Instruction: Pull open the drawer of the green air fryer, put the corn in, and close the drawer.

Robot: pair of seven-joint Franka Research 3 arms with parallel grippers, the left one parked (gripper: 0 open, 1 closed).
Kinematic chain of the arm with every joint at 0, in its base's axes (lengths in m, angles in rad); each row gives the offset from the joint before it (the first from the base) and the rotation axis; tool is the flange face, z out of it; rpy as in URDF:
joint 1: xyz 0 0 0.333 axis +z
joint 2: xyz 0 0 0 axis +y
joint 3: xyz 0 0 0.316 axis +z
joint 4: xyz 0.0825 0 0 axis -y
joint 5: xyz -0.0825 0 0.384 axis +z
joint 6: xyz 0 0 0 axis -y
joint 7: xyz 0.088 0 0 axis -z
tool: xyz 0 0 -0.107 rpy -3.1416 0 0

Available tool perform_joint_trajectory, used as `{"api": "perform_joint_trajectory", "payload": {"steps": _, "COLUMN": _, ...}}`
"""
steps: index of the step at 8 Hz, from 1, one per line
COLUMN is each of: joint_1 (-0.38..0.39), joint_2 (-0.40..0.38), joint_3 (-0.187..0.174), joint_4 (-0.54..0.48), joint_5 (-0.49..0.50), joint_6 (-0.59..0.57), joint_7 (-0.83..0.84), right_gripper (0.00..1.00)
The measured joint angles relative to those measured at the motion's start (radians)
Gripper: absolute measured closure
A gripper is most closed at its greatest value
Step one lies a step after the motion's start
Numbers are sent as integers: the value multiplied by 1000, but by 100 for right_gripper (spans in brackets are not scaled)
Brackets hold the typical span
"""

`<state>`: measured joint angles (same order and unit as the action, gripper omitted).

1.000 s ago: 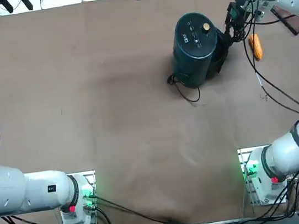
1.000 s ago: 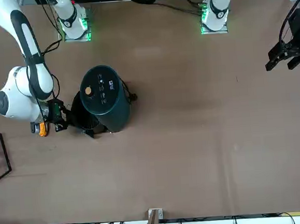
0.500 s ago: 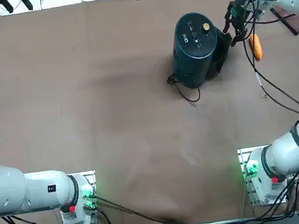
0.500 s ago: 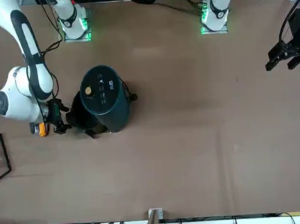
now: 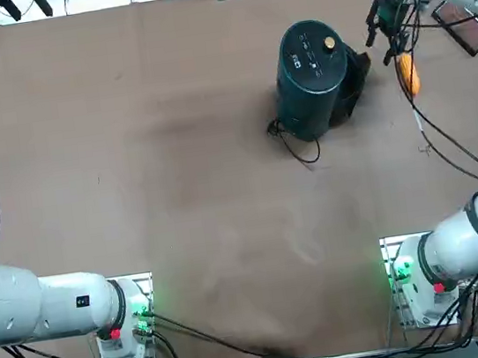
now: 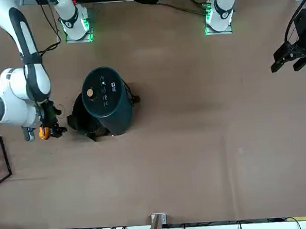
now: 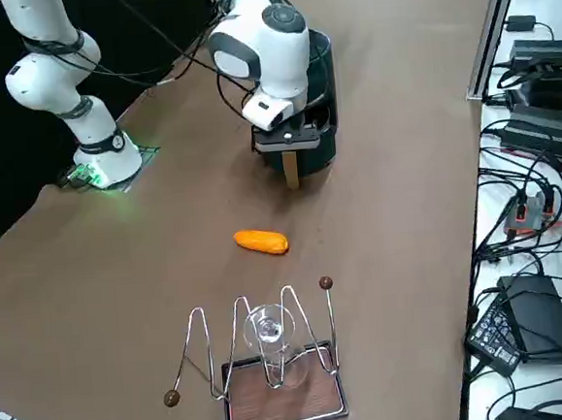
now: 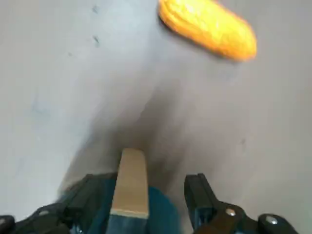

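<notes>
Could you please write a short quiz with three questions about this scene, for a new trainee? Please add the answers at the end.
1. True or false: the corn lies on the table, outside the green air fryer.
2. Is the right gripper open or shut, and is it holding anything?
3. Which thing stands nearest the corn in the right side view? A) a wire rack with a glass B) a blue bowl C) a stack of plates

Key:
1. True.
2. Open; it holds nothing. The drawer's wooden handle shows between its fingers, ungripped.
3. A.
</notes>
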<state>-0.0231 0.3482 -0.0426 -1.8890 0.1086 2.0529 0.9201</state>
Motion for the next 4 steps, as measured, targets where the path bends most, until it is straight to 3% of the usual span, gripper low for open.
{"api": "perform_joint_trajectory", "payload": {"steps": 4, "joint_1": -109, "joint_2": -17, "joint_3": -3, "joint_4": 5, "joint_5": -36, "joint_6": -27, "joint_7": -610, "right_gripper": 0}}
